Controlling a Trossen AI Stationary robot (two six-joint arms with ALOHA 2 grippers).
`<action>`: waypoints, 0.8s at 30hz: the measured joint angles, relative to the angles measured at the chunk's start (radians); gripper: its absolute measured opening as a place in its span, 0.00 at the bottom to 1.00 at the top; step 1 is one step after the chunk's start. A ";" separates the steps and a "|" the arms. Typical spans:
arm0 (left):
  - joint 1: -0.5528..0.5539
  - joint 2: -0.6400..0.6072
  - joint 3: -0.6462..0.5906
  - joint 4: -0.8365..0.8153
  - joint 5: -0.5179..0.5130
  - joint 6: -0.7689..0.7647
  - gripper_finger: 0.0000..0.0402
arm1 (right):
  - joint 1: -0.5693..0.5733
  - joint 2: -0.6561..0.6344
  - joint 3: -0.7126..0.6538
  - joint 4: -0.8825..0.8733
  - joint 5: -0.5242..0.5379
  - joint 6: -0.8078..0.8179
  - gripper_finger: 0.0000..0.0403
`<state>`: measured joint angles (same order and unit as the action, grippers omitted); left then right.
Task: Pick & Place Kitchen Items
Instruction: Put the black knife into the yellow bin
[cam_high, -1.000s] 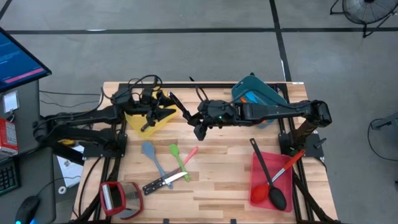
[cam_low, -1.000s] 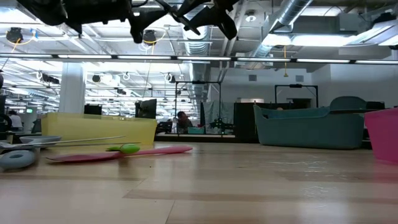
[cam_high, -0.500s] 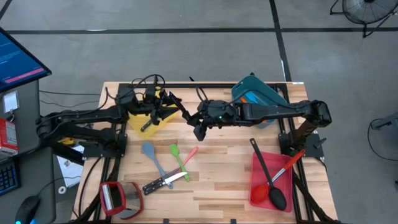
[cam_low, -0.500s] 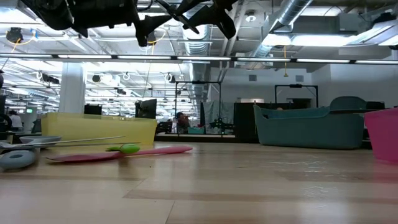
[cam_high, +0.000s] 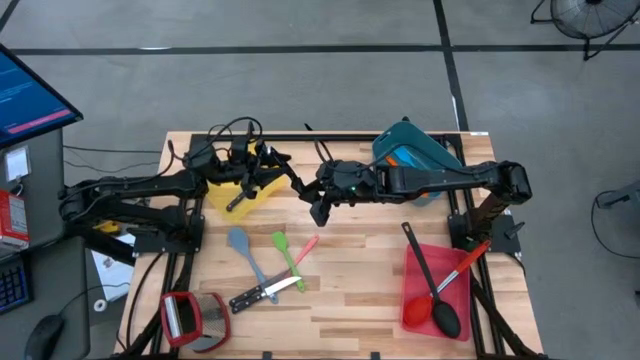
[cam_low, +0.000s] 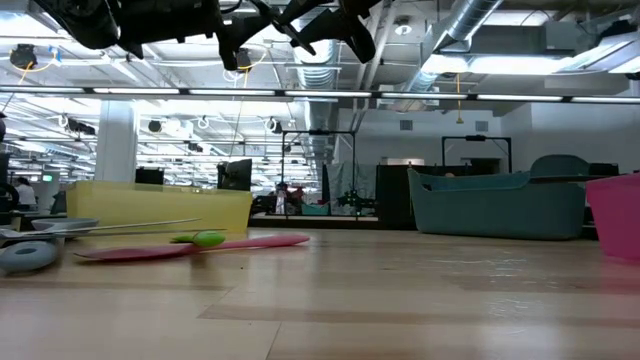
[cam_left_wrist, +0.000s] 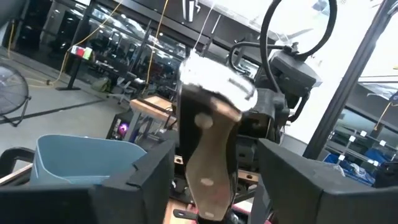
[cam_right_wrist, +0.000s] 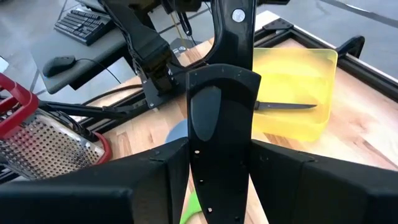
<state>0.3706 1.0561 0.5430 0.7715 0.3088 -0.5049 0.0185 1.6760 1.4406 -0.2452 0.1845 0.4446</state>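
Knife (cam_right_wrist: 221, 143) clamped between right gripper (cam_high: 318, 196) fingers, handle toward left gripper (cam_high: 272, 165)

Two dark jointed arms with looping black cables at the wrists.

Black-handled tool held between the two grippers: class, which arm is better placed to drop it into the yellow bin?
Left. The left gripper hovers over the yellow bin, the black-handled tool between its open fingers; the right gripper holds it farther off.
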 joint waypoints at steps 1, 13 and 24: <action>0.000 0.000 0.000 0.000 -0.001 0.000 0.48 | 0.000 0.000 0.000 -0.001 0.000 0.000 0.34; -0.001 0.000 0.000 0.003 -0.002 -0.020 0.17 | -0.001 0.000 0.000 -0.005 0.000 -0.013 0.34; 0.000 0.000 0.000 0.002 -0.002 -0.023 0.17 | -0.003 0.000 0.000 -0.007 0.000 -0.007 0.40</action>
<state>0.3702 1.0557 0.5430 0.7732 0.3066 -0.5282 0.0151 1.6760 1.4406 -0.2520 0.1843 0.4377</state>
